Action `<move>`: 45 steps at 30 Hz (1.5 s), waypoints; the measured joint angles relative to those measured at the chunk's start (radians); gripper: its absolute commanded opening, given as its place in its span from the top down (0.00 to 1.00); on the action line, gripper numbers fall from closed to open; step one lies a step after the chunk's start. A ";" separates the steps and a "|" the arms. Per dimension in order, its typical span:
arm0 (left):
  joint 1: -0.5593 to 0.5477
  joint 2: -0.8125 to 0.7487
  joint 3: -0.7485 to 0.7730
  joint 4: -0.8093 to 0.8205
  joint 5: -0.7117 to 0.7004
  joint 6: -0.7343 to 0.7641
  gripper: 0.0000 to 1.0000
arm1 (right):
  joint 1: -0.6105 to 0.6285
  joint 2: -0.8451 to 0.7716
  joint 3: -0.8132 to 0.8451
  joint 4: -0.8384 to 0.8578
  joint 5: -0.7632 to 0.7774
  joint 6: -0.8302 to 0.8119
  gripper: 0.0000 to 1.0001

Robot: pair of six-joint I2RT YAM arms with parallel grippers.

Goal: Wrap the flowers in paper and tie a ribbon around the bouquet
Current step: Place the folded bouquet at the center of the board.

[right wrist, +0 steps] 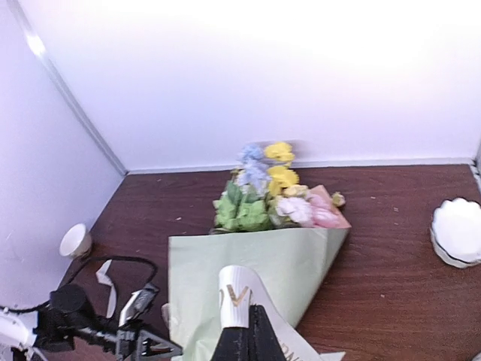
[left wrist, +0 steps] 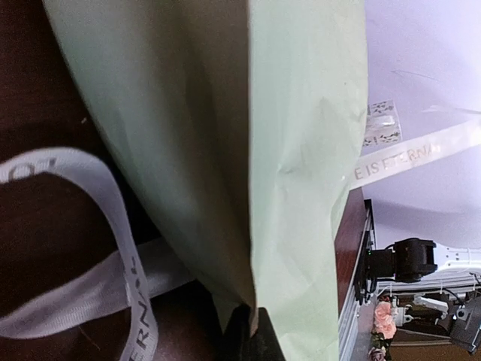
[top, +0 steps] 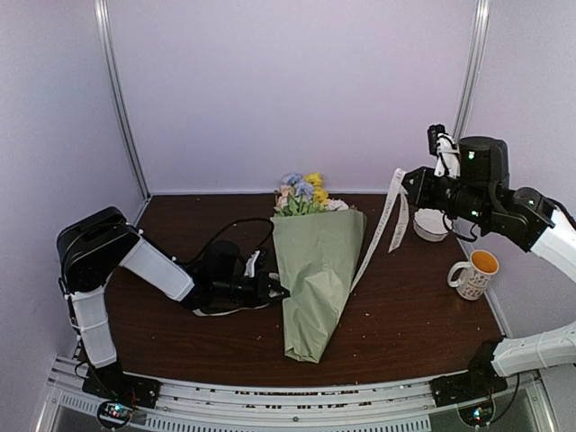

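The bouquet (top: 317,270) lies in the middle of the table, a sage-green paper (top: 310,306) cone with the flowers (top: 304,193) at its far end. My left gripper (top: 281,292) is low at the cone's left side, shut on the paper's edge (left wrist: 259,289). My right gripper (top: 407,180) is raised at the right, shut on the cream ribbon (top: 393,211). The ribbon slopes down from it to the cone and loops out on the left (left wrist: 113,203). In the right wrist view the ribbon (right wrist: 240,293) curls over my right gripper (right wrist: 248,320), above the paper (right wrist: 255,252) and blooms (right wrist: 270,195).
A white mug (top: 474,273) with an orange inside stands at the right. A white scalloped bowl (top: 432,225) sits behind it. A black cable (top: 238,229) arcs over the left arm. A small cup (right wrist: 75,241) stands by the left wall.
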 measured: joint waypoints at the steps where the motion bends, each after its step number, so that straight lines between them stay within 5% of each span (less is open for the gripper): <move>1: -0.002 0.011 0.005 0.000 0.000 0.002 1.00 | 0.037 0.015 0.017 0.008 -0.008 -0.014 1.00; 8: -0.004 0.043 0.012 0.002 0.000 0.003 1.00 | 0.162 0.253 0.084 0.138 -0.157 -0.039 1.00; 19: -0.005 0.053 0.013 0.010 -0.004 0.003 1.00 | 0.181 0.727 0.091 0.204 -0.304 0.085 1.00; 28: -0.006 0.035 0.011 -0.046 -0.052 0.043 0.64 | 0.164 0.890 0.110 0.203 -0.351 0.150 1.00; 36: -0.006 -0.213 0.103 -0.441 -0.220 0.304 0.36 | 0.160 0.916 0.110 0.224 -0.375 0.174 1.00; 41: 0.018 -0.411 0.129 -0.633 -0.395 0.437 0.29 | 0.160 0.916 0.109 0.234 -0.381 0.181 1.00; 45: 0.144 -0.490 0.129 -0.763 -0.517 0.483 0.06 | 0.161 0.919 0.109 0.236 -0.382 0.180 1.00</move>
